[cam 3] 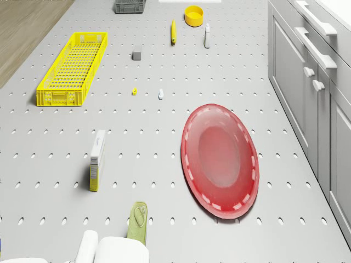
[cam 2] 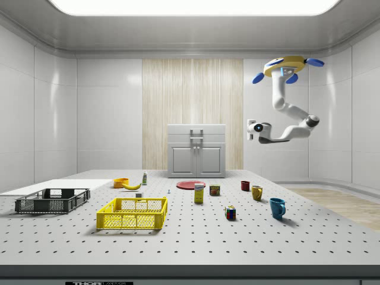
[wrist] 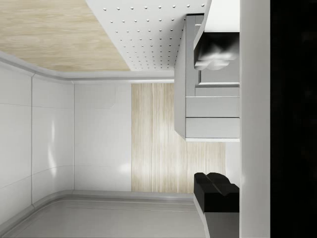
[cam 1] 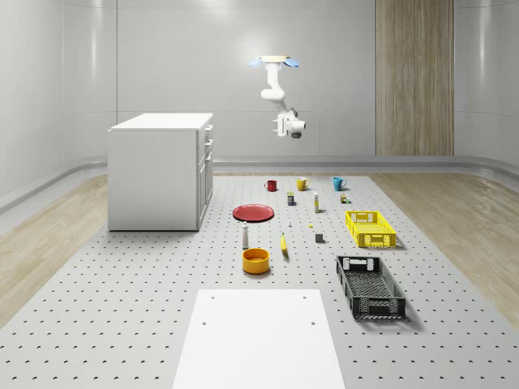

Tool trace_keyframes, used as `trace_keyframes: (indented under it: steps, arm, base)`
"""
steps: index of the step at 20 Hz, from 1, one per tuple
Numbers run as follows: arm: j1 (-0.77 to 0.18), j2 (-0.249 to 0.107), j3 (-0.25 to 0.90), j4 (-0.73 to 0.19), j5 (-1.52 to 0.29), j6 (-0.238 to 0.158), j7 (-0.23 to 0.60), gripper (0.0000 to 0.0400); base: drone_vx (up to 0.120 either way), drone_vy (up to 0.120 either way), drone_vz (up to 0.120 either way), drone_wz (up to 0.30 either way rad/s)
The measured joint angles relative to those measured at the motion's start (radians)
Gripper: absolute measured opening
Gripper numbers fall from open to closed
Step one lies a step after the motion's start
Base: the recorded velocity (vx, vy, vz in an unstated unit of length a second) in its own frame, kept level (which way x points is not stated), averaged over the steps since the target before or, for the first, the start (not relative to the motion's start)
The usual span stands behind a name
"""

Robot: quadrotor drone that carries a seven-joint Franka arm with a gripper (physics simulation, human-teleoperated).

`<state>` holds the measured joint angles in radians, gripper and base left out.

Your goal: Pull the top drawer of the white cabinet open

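Drone (cam 1: 277,60) hovers high in the air, over the far part of the perforated tabletop (cam 1: 146,275), well above the mugs row. In the side view it sits up near the ceiling at that view's right, blue rotors out. White arm (cam 2: 285,113) hangs down from it, bends, and reaches toward the white cabinet (cam 1: 160,172). Gripper (cam 1: 281,126) is in mid-air, apart from the cabinet front, touching nothing; roughly level with the cabinet's upper part. Can't tell if the gripper is wide or narrow; nothing seen held.

White cabinet stands on the tabletop at the whole-scene view's left, front facing the scattered items. Top drawer (cam 2: 196,130) looks closed, flush with the front, bar handle (cam 2: 196,131) on it. In the drone view the cabinet front shows with two bar handles and two round knobs lower down.

On the tabletop near the cabinet: red plate (cam 3: 220,161), just beside the cabinet's front. Farther out: orange bowl (cam 1: 255,260), banana (cam 1: 284,244), small white bottle (cam 1: 245,236), yellow crate (cam 1: 370,228), black crate (cam 1: 370,286). Far row: red mug (cam 1: 271,185), yellow mug (cam 1: 302,184), blue mug (cam 1: 338,183). Yellow-and-white box (cam 3: 97,159) stands well apart from the plate. White sheet (cam 1: 259,340) lies at the near edge.
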<state>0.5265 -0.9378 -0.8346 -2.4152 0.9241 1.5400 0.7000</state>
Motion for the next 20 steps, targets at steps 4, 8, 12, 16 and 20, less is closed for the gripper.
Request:
trace_keyframes:
  steps: [4, 8, 12, 16, 20]
  arm:
    - [0.018, -0.017, -0.007, -0.002, -0.012, 0.016, 0.01, 0.0305]
    - [0.035, -0.033, -0.014, -0.004, -0.024, 0.031, 0.02, 0.0305]
    - [0.051, -0.049, -0.02, -0.006, -0.036, 0.046, 0.03, 0.0305]
    - [0.066, -0.065, -0.025, -0.008, -0.047, 0.06, 0.04, 0.0305]
    - [0.08, -0.079, -0.03, -0.01, -0.058, 0.073, 0.049, 0.0305]
  base:
    - [0.12, 0.0, 0.1, 0.0]
    - [0.12, 0.0, 0.0, 0.0]
    - [0.12, 0.0, 0.0, 0.0]
    - [0.12, 0.0, 0.0, 0.0]
    - [0.12, 0.0, 0.0, 0.0]
